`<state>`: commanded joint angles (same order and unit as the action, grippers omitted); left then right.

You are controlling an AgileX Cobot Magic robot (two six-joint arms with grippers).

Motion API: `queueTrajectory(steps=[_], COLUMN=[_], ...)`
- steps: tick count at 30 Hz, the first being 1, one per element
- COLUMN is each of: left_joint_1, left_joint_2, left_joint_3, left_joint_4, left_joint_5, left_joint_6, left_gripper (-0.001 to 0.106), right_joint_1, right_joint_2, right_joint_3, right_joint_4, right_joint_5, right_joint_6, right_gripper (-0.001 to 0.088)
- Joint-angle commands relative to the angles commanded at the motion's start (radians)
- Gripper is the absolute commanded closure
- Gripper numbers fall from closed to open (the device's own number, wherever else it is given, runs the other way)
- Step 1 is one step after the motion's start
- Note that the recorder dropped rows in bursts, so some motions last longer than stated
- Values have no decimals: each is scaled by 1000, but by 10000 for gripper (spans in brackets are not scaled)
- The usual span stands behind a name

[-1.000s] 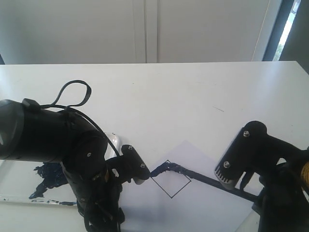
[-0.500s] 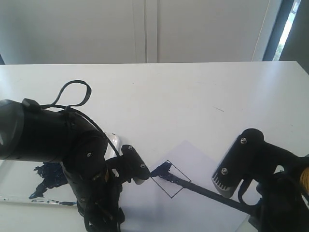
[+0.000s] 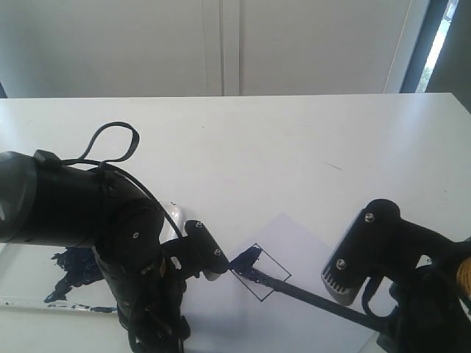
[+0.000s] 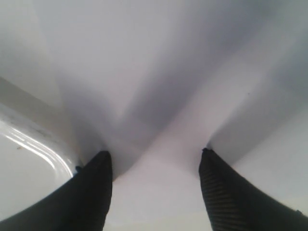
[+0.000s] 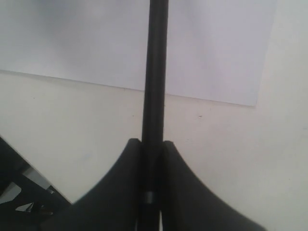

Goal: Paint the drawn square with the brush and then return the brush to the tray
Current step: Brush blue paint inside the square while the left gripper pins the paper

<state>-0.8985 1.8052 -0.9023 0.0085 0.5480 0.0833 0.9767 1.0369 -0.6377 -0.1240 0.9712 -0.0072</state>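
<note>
My right gripper (image 5: 151, 142) is shut on the brush (image 5: 156, 72), a thin black stick with a silver band between the jaws. In the exterior view the brush (image 3: 309, 294) runs from the right arm low at the right up-left over the white paper (image 3: 309, 257). Its painted tip (image 3: 246, 257) rests on the left corner of the drawn square (image 3: 260, 273), where dark paint shows. The tray (image 3: 22, 283) lies at the left, with a dark blue paint blotch (image 3: 73, 266). My left gripper (image 4: 154, 159) is open, empty, just above the paper beside the tray rim (image 4: 33, 144).
The bulky left arm (image 3: 110, 235) with its looped cable (image 3: 114, 140) stands between the tray and the paper. The white table (image 3: 280, 147) stretches back to a wall. The right arm's wrist housing (image 3: 368, 250) hangs over the paper's right corner.
The brush shaft has swung toward the near side across the square, leaving more dark paint inside it. The right wrist has dropped slightly down and left. The left arm has stayed still.
</note>
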Motion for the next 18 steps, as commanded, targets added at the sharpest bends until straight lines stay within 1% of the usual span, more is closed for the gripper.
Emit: queueTrajectory(steps=[15,18], left_joint_1=[0,0], left_joint_2=[0,0], left_joint_3=[0,0], left_joint_4=[0,0], left_joint_5=[2,2], left_joint_6=[0,0], left_gripper=[453,453], right_joint_1=[0,0], right_joint_2=[0,0], right_joint_3=[0,0], right_joint_4=[16,-8], right_joint_5=[16,16], right_joint_6=[-15,-13], right_gripper=[868,868])
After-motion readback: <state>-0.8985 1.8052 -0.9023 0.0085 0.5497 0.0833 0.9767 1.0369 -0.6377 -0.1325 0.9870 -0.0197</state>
